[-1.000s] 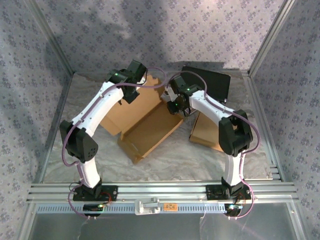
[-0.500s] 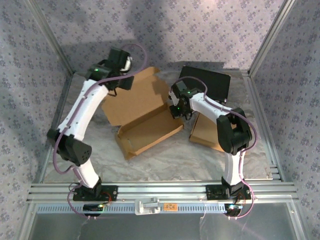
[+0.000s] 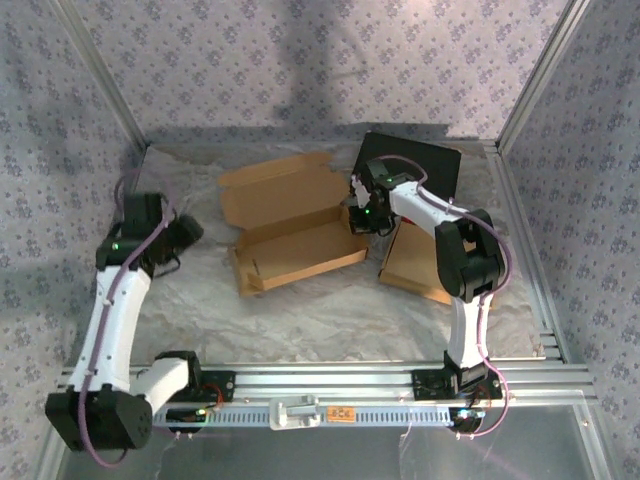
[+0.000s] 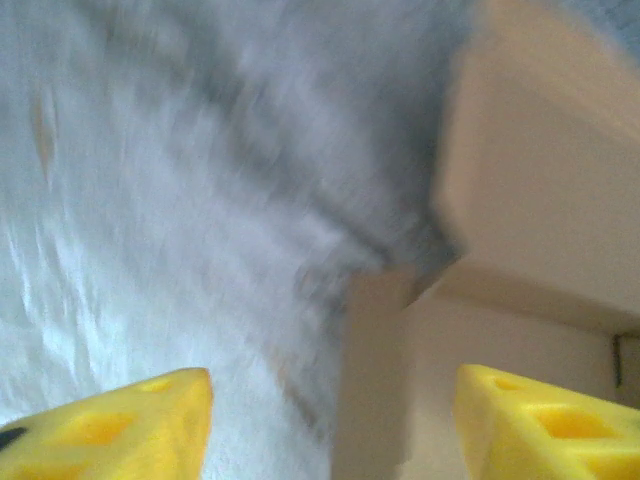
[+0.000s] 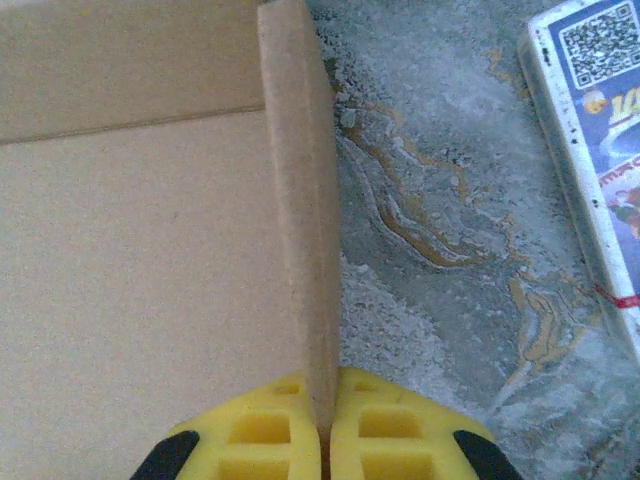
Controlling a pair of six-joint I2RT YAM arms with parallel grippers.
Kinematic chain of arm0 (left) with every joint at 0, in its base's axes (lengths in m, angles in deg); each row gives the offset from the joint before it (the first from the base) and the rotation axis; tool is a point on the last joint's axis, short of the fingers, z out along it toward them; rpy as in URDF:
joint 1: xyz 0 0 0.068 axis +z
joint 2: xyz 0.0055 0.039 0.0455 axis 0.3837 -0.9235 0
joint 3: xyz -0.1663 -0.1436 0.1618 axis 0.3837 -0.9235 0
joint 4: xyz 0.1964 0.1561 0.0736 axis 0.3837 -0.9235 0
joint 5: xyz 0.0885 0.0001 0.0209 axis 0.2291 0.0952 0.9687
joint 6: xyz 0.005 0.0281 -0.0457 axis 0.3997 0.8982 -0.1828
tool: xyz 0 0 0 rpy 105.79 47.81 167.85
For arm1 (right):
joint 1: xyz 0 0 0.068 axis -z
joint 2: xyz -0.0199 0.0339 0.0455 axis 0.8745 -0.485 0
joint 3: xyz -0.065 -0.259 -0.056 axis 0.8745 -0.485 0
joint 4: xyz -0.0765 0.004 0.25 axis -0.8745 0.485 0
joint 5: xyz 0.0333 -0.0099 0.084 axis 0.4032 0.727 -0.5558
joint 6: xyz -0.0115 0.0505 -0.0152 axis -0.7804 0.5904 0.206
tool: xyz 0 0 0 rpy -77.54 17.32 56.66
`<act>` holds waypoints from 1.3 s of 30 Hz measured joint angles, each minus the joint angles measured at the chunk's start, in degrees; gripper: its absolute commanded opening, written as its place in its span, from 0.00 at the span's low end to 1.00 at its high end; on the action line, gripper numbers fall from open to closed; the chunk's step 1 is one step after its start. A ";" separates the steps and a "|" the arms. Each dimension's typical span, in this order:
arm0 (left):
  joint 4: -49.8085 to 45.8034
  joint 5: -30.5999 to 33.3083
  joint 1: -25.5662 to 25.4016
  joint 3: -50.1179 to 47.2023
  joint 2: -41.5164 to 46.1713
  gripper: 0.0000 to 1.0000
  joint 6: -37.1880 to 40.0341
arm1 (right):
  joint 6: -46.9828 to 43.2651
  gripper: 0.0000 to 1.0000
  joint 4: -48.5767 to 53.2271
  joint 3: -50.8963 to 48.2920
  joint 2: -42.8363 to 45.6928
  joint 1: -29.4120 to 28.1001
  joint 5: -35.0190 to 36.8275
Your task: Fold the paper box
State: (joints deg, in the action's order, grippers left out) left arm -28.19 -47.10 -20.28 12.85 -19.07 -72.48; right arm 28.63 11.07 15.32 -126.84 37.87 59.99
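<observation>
The paper box [image 3: 300, 250] sits mid-table on the crinkled grey sheet [image 3: 330, 310], angled, its left end nearer than its right. It looks about half made. The tray part has form: a long low wall runs along the near side, and the short walls at both ends appear to be raised. The lid [image 3: 275, 190] is another matter, lying wide open on the far side, flat back from the tray with its flaps unfolded.

The right gripper [image 3: 365, 217] is at the box's right end. In the wrist view its yellow pads are pressed together on the upright end wall [image 5: 300, 200], a thin edge of card rising straight from between them. That is a firm pinch, apparently holding the wall square, with bare box floor to the left. A printed packet [image 5: 595, 130] with a square code lies well off to the right.

The left gripper [image 3: 186, 232] hangs well left of the box, touching nothing. Its fingers [image 4: 130, 420] are spread wide with only blurred sheet and a corner of card between them, so it holds nothing.

A second piece of brown card [image 3: 412, 262] lies under the right arm, apart from the box.

By this reckoning, walls are up on one half. Left to do: bring the lid over, tuck its flaps in and close the box. The left arm looks the free one for that job.
</observation>
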 measured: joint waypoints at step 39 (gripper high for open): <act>70.97 -24.63 2.71 -29.88 -4.46 0.51 -48.28 | 5.40 0.00 5.29 11.28 -5.03 3.21 -14.38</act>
State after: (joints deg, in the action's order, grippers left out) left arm 42.78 -71.73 -17.57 -17.03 -23.52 -120.77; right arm 34.03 16.36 26.59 -131.87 41.08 45.61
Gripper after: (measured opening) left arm 0.518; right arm 0.071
